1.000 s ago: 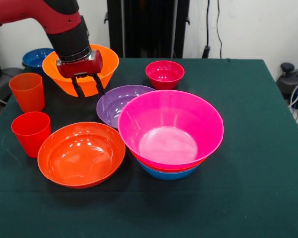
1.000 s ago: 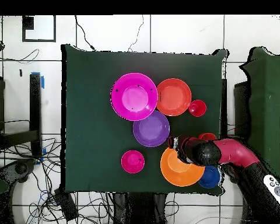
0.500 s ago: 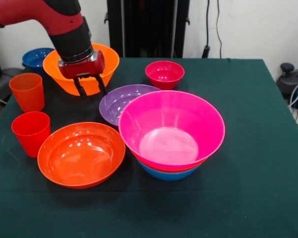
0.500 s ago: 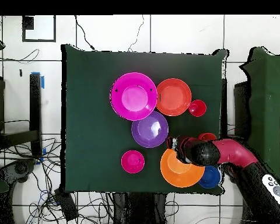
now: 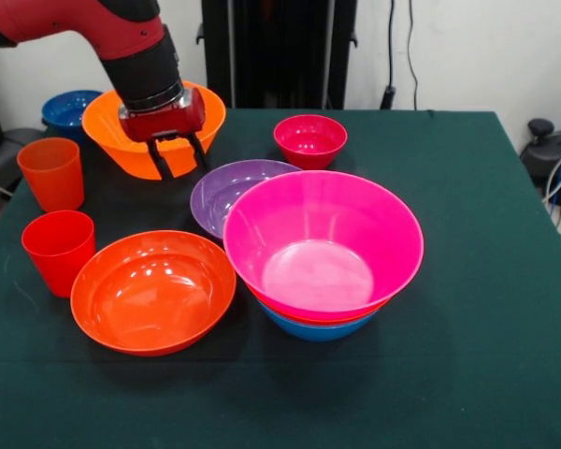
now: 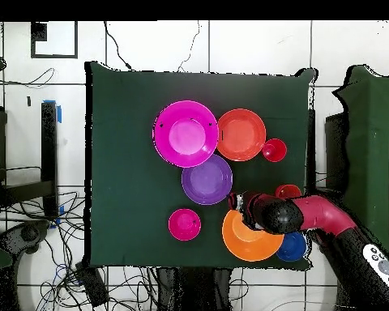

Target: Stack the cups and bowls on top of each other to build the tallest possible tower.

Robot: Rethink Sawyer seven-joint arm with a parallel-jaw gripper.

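Observation:
My gripper [image 5: 179,155] [image 6: 238,200] is open and empty, its fingers hanging over the near rim of the large yellow-orange bowl [image 5: 122,131] [image 6: 246,237], beside the purple bowl [image 5: 226,194] [image 6: 207,179]. The tower [image 5: 323,251] [image 6: 185,134] is the large pink bowl nested over a red-orange bowl and the medium blue bowl [image 5: 313,329]. The other wide red-orange bowl [image 5: 152,291] [image 6: 241,134] sits at the front left. The smooth red cup [image 5: 58,249] [image 6: 274,150] and the ribbed orange cup [image 5: 52,173] [image 6: 288,191] stand at the left edge. The small magenta bowl [image 5: 309,140] [image 6: 185,224] and the small blue bowl [image 5: 67,111] [image 6: 292,247] are at the back.
The green table [image 5: 486,281] [image 6: 125,162] has open cloth on the right side of the front view. Black equipment and cables stand behind the table's far edge.
My gripper has moved a little toward the purple bowl, along the yellow-orange bowl's rim. The purple bowl has shifted a little toward the tower. The gripper stays open.

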